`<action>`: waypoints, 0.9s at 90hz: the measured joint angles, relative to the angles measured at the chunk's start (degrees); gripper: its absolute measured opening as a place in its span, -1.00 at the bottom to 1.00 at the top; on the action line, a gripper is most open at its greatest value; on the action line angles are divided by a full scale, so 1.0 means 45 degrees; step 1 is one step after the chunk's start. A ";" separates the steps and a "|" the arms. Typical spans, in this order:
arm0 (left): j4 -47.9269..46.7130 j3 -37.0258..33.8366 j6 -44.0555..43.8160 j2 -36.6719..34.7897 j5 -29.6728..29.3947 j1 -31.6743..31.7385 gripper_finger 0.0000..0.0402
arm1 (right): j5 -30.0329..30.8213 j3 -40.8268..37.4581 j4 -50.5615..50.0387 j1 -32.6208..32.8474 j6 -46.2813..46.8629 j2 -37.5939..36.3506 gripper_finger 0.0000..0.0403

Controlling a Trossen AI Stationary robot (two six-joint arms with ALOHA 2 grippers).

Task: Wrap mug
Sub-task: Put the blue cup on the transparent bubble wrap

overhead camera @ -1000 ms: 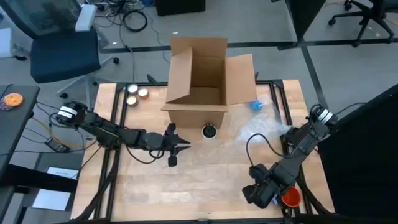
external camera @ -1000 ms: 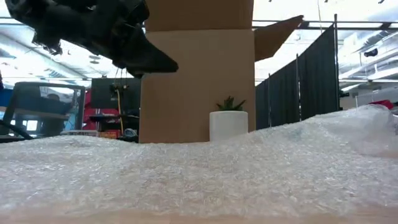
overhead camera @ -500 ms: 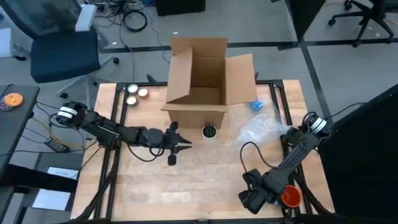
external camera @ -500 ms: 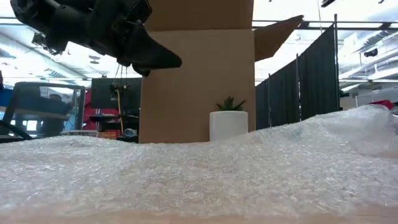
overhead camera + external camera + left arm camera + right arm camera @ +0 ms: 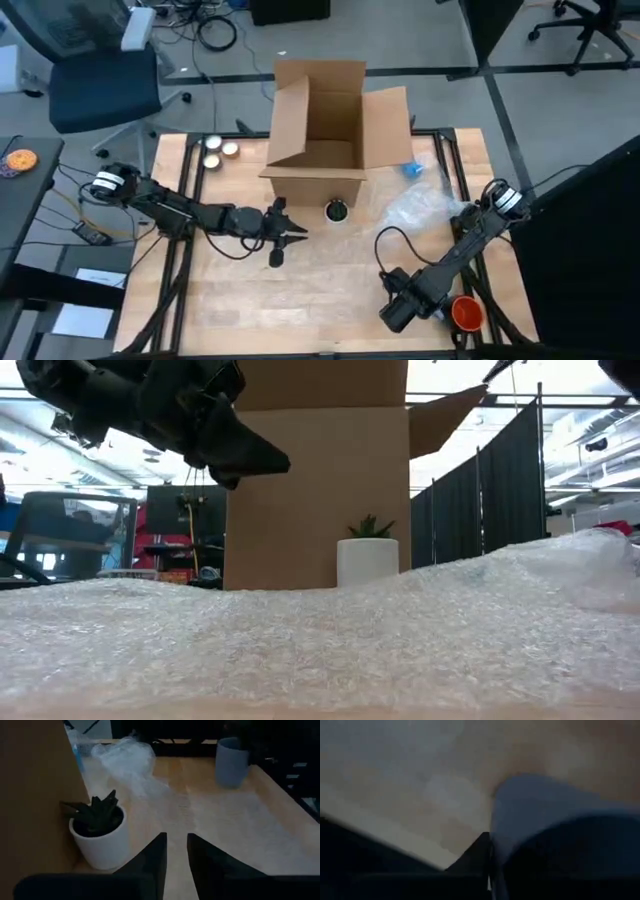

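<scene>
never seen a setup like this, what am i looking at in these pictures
It is a robot with two dark arms at a table. One picture looks down from above, one looks level across the tabletop, two come from cameras on the wrists. On the table: an open box, a potted plant before it, bubble wrap and a mug. The left gripper hovers open near the plant, holding nothing. The right gripper is by the mug; whether it grips it is unclear.
</scene>
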 joint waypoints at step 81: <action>-1.1437 -0.0005 -0.3036 -0.3926 0.0827 -0.0971 -0.70 | 0.6788 0.1802 0.7888 -0.3585 -1.3637 -0.0005 -1.00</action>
